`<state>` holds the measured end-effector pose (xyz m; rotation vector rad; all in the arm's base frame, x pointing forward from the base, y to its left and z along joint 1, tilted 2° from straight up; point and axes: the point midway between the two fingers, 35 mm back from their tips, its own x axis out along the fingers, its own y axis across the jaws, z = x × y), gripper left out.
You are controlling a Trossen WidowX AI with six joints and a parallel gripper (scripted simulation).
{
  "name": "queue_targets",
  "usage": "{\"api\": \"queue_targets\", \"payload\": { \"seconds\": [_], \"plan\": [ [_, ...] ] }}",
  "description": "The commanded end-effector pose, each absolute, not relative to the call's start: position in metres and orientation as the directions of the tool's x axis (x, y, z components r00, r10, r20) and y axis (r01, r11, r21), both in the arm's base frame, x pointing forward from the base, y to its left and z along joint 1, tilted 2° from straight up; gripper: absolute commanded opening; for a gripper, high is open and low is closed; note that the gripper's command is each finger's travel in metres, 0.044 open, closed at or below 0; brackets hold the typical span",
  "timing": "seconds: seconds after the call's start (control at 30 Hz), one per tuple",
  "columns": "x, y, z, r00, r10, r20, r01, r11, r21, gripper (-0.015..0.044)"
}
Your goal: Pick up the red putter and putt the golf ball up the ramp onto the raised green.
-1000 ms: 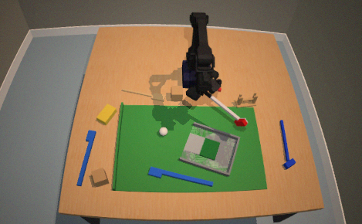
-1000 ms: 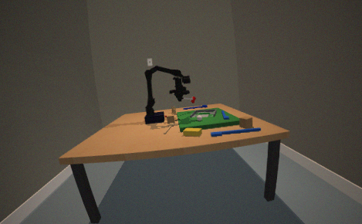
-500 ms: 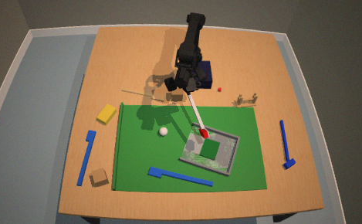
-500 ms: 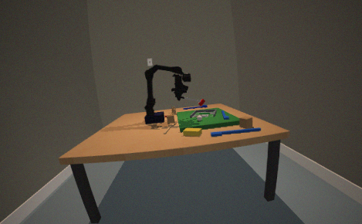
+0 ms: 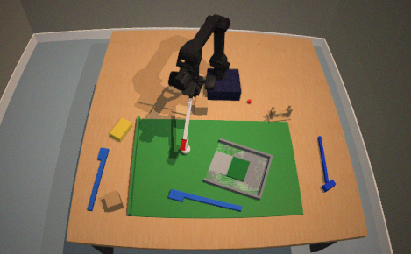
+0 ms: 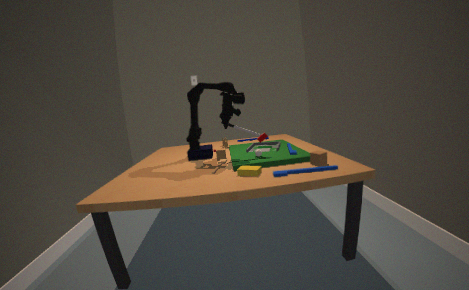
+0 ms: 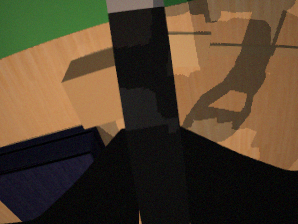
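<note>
Grey walls and a grey floor are surrounding the wooden table [image 5: 260, 66], which is carrying a green mat [image 5: 164, 184].

1. Left side. A yellow block [image 5: 120, 129], a blue stick [image 5: 97, 179] and a small tan cube [image 5: 111, 200] are lying on bare wood just beside the mat's left edge. None of them is sitting in the likely putting path.

2. Centre. The gripper [image 5: 191, 91] is hanging above the mat's far edge, its fingers pinching the handle end of the red putter [image 5: 186, 127]. In the top view the white shaft is running down to the red head, which appears against the golf ball [image 5: 186, 149]; the exterior view shows the head raised above the mat, so actual contact cannot be confirmed. Judged step: lining up the stroke. The next move is calling for the head to drop to ball height on the ball's left side, then sweep rightward.

3. Right of the ball. Open mat is lying between the ball and the raised green [image 5: 237, 168], whose grey ramp face is facing the ball. A second blue stick [image 5: 204, 200] is lying near the mat's front edge, below the ball's line. Grey rails are bordering the green's far and right sides and should be stopping an overrun.

4. Far right. A third blue stick [image 5: 324, 163] is lying well apart, off the mat.
</note>
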<state>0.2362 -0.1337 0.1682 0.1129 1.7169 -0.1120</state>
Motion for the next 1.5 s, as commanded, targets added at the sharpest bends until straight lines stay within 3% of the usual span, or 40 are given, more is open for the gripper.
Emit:
{"api": "queue_targets", "payload": {
  "seconds": [0.0,0.47,1.47],
  "plan": [
    [0.228,-0.148,0.173,-0.166,0.009,-0.986,0.236,0.971,-0.031,0.0],
    [0.23,-0.152,0.133,-0.234,0.051,-0.971,0.352,0.935,-0.035,0.0],
    [0.23,-0.152,0.106,-0.235,0.054,-0.971,0.351,0.936,-0.033,0.0]
  ]
}}
